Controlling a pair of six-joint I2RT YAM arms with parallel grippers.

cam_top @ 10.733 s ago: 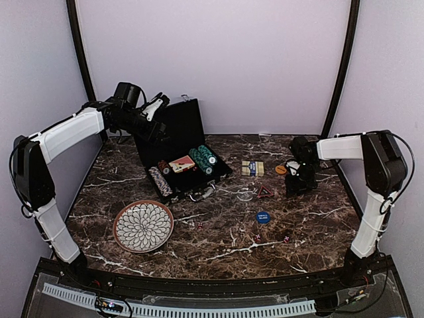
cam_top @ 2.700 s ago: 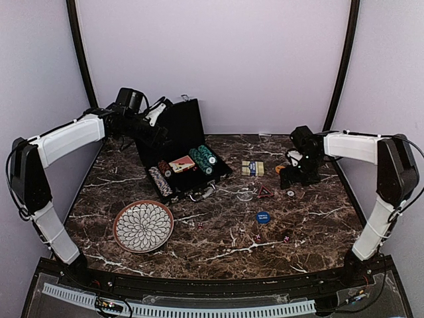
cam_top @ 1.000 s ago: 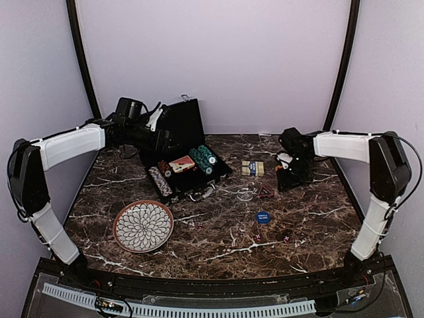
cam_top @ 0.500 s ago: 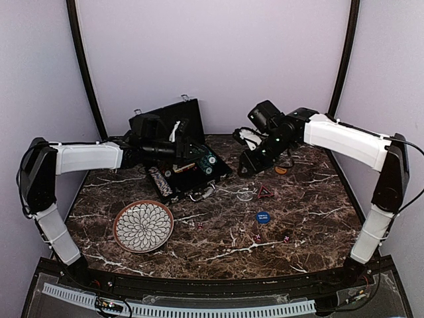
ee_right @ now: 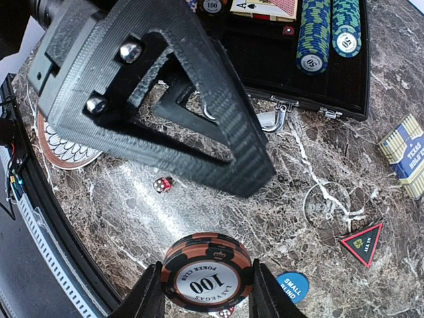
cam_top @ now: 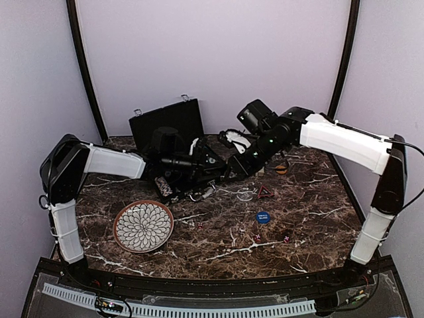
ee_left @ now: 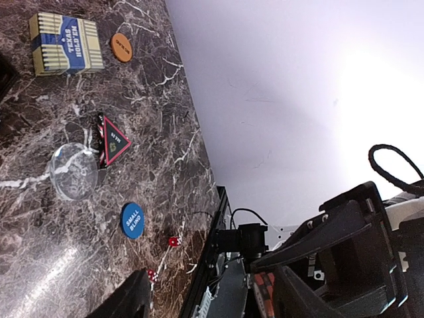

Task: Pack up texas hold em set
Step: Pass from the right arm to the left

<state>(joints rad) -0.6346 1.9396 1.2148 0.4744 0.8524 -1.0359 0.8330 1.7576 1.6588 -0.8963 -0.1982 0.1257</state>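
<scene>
The right gripper (ee_right: 207, 268) is clamped on a short stack of orange-and-black poker chips (ee_right: 207, 277), low in the centre of the right wrist view, with its fingers (ee_right: 149, 298) pressed to either side. The left gripper (ee_left: 211, 288) stands parted with nothing between its jaws.

The table (cam_top: 218, 255) is dark brown marble with white veins, enclosed by pale lilac walls (cam_top: 212, 59). The black case (cam_top: 165, 122) lies open left of centre in the top view. Rows of blue-green chips (ee_right: 317, 36) sit in its tray. A card deck (ee_left: 66, 43) lies at the upper left of the left wrist view, with an orange button (ee_left: 121, 48) near it. A red triangular marker (ee_left: 114, 140), a clear disc (ee_left: 74, 171), a blue button (ee_left: 132, 220) and red dice (ee_left: 173, 242) are spread below them. A patterned plate (cam_top: 143, 226) sits at the lower left of the top view.

The left arm (cam_top: 109, 162) runs low from the frame's left edge. The right arm (cam_top: 338, 139) sweeps in from the right edge. Both grippers are close together over the case's tray.

A second ago the right gripper was at the table's right side near the orange button, and the left gripper was up by the case lid.
</scene>
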